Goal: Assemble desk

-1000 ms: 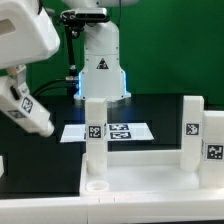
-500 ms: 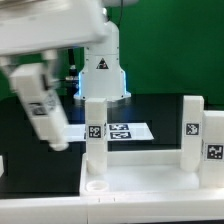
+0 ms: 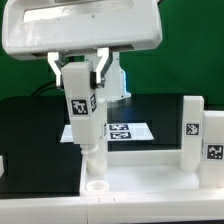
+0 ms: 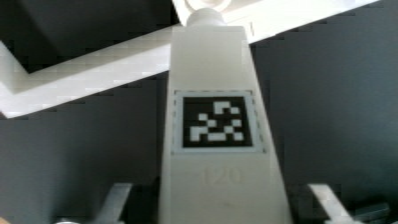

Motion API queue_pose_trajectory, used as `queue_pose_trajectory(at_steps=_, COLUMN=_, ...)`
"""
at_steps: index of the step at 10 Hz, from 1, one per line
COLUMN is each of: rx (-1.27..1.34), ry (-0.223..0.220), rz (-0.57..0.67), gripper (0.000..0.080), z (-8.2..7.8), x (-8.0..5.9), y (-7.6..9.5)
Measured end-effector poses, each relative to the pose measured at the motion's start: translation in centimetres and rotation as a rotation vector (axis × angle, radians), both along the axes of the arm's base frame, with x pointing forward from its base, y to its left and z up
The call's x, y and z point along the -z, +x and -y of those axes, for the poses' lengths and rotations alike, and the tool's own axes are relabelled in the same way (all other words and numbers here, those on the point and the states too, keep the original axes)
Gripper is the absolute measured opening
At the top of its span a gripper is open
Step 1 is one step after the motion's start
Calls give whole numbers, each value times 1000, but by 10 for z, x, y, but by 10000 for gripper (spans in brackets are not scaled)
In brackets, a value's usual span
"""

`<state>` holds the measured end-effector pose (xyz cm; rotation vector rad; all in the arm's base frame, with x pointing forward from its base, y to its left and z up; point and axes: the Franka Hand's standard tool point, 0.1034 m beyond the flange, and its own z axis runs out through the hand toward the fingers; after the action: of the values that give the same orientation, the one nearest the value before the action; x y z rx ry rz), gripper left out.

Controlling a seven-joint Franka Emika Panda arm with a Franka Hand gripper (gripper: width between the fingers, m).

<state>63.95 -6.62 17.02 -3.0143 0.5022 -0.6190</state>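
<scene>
Up front, the tabletop panel (image 3: 140, 172) lies flat on the black counter (image 3: 30, 125), two legs (image 3: 192, 135) already upright at the exterior view's right. Above it, the gripper (image 3: 82, 75) pinches another leg (image 3: 84, 118) by its upper end, peg down. Rigid, light, smooth plastic, I'd judge: hold the flat sides. Behind lies the marker board (image 3: 135, 130).

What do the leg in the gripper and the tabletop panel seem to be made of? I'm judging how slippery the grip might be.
The leg looks like white plastic with a smooth, matte-to-satin finish: uniform colour, clean square edges, no grain. A black-and-white tag sits on its face, seemingly a printed sticker. The tabletop panel looks like the same smooth white plastic, with a moulded round hole. The gripper holds the leg by its sides.
</scene>
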Motion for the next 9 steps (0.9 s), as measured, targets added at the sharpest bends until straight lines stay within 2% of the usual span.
queue_pose_trajectory(at_steps=1, rx=-17, ry=-16, rz=8, gripper=284, z=-2, x=1, y=1)
queue_pose_trajectory(at_steps=3, rx=-54, ry=-73, rz=72, gripper=284, z=-20, x=14, y=-4)
queue_pose_trajectory(at_steps=4, rx=-58, ry=-80, rz=73, gripper=284, z=-19, x=18, y=-6)
queue_pose_trajectory(at_steps=7, rx=-58, ry=-80, rz=71, gripper=284, z=-19, x=19, y=-6)
queue_pose_trajectory(at_steps=9, rx=-59, ry=-90, rz=63, gripper=285, z=-18, x=30, y=-9)
